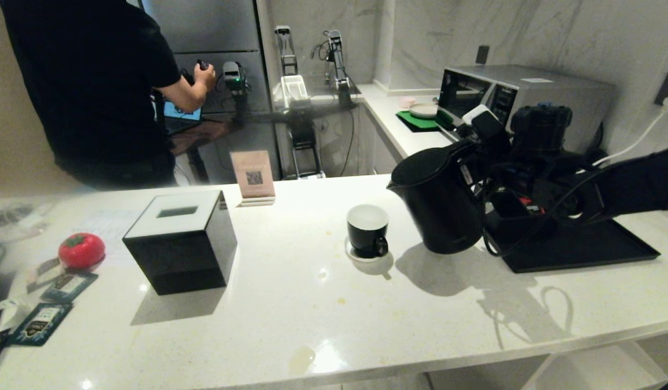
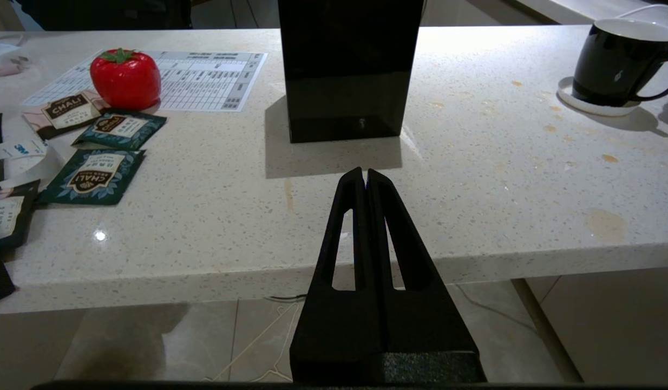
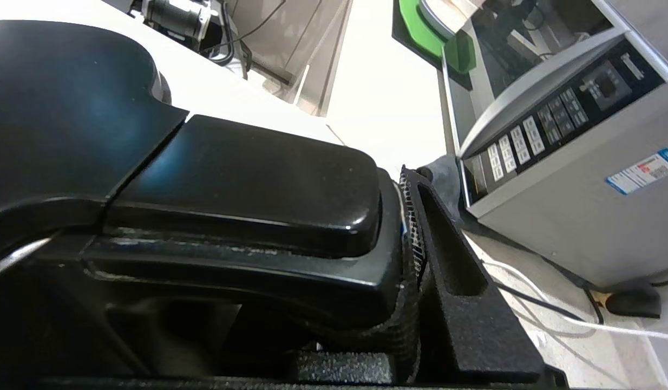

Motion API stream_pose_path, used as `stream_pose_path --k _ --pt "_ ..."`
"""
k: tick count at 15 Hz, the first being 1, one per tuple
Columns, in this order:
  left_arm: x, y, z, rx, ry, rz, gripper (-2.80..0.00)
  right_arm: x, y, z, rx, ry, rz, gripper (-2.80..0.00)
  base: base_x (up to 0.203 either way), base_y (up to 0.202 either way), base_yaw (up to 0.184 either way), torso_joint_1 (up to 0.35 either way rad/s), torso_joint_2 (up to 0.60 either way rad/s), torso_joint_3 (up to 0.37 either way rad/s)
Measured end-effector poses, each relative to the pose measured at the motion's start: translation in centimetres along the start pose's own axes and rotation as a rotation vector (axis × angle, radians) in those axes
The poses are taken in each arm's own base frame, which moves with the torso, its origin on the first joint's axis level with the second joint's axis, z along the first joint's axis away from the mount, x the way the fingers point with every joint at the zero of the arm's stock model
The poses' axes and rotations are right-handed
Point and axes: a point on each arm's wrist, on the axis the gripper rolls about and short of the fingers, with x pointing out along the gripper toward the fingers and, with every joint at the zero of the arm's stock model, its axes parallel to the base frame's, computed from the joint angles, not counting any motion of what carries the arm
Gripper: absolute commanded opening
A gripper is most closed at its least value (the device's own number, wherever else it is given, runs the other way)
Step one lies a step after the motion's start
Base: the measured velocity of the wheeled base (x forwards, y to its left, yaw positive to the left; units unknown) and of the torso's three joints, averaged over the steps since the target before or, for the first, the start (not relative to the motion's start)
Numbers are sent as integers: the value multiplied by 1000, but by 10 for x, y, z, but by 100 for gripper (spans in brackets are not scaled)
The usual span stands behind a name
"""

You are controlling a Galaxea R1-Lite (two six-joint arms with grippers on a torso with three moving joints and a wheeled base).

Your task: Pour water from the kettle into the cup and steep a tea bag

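Note:
The matte black kettle (image 1: 437,208) is just right of the cup, leaning a little so its spout (image 1: 392,186) points toward it. My right gripper (image 1: 483,179) is shut on the kettle's loop handle (image 3: 242,179), and one finger (image 3: 447,260) presses against the handle's side. The glossy black cup (image 1: 367,230), white inside, stands on a small white coaster mid-counter, and it also shows in the left wrist view (image 2: 618,59). My left gripper (image 2: 365,173) hangs shut and empty before the counter's front edge. The tea bags are in their packets at the far left.
A black cube box (image 1: 179,241) stands left of the cup. A red tomato-shaped thing (image 1: 81,250) and dark teal packets (image 1: 41,322) lie at the far left. A black tray (image 1: 583,249) and a microwave (image 1: 529,97) are at the right. A person (image 1: 90,81) stands behind the counter.

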Motion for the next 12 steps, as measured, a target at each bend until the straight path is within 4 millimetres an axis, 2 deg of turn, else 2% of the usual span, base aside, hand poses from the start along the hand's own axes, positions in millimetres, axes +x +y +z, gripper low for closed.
stream_pose_path --k 12 --pt "0 0 0 0 0 0 -280 6 10 7 -122 10 42 -280 0 0 0 0 0 0"
